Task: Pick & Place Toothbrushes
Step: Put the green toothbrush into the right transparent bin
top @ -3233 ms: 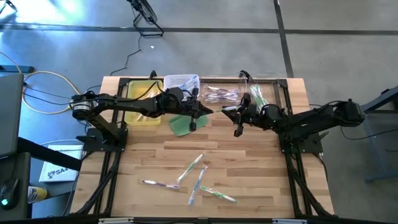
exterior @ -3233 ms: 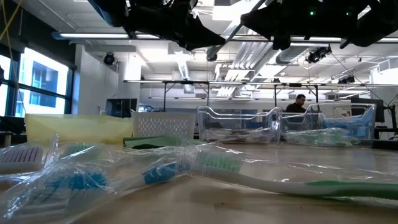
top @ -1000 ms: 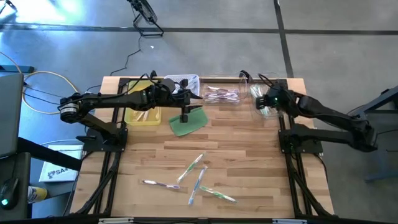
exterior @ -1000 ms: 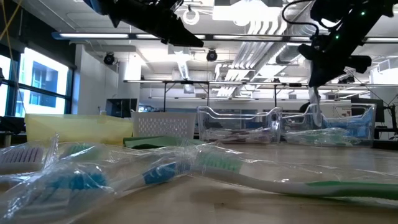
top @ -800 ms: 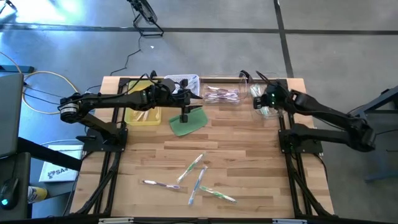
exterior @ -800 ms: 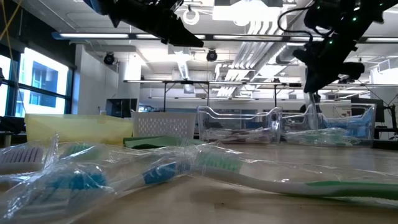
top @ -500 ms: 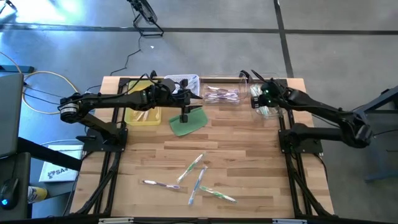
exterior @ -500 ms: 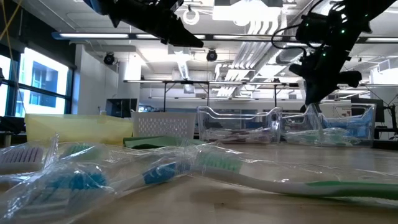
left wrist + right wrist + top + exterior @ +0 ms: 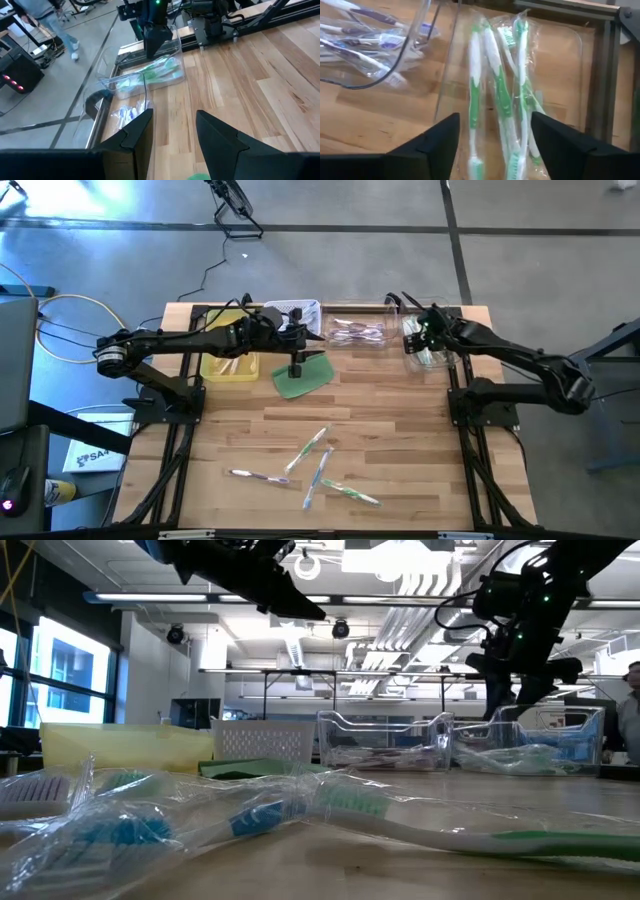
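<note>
Right gripper [image 9: 492,137]: mine, fingers spread wide and empty, above the far-right clear plastic bin [image 9: 425,348].
Far-right bin: green-and-white wrapped toothbrushes [image 9: 502,90] lying side by side inside.
Middle clear bin [image 9: 355,332]: purple-handled wrapped toothbrushes [image 9: 365,37].
White slotted basket [image 9: 292,311]: contents unclear.
Yellow tray [image 9: 228,366]: a few pale sticks.
Left gripper [image 9: 172,132]: fingers parted, empty, over the flat green pad [image 9: 300,378].
Wooden surface [image 9: 400,430]: loose wrapped toothbrushes [image 9: 315,465] near the front.

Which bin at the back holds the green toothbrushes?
The clear bin at the back right, under the right gripper. Its wrapped toothbrushes are green and white; the clear bin beside it holds purple ones.
</note>
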`<state>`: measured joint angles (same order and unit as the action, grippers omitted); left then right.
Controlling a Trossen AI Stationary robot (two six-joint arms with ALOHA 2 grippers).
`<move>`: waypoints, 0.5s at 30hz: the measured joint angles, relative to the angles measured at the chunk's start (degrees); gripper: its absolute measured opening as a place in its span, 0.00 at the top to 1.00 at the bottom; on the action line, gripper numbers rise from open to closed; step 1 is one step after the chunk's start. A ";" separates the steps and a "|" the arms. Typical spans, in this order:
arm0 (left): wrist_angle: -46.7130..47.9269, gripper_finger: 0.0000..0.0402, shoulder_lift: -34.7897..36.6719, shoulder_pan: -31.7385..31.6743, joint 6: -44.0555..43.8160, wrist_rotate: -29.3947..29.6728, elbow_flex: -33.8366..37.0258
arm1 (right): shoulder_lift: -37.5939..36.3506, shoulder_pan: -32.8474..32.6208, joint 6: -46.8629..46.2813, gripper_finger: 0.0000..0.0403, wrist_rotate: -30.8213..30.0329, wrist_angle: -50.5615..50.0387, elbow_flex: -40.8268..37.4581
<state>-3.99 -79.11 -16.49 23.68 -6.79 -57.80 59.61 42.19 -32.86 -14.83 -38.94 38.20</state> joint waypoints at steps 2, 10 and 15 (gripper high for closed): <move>0.00 0.64 0.00 0.00 0.00 0.00 0.00 | -0.81 -0.02 0.31 0.38 0.51 -0.02 0.00; 0.00 0.64 0.00 0.00 0.00 0.00 0.00 | -7.52 -0.09 2.29 0.47 8.73 1.70 0.00; 0.00 0.64 0.00 0.00 0.02 -0.02 0.00 | -12.89 -0.14 5.66 0.60 12.34 4.95 0.00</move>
<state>-3.99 -79.11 -16.49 23.70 -6.81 -57.80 46.72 42.05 -27.20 -2.49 -33.99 38.20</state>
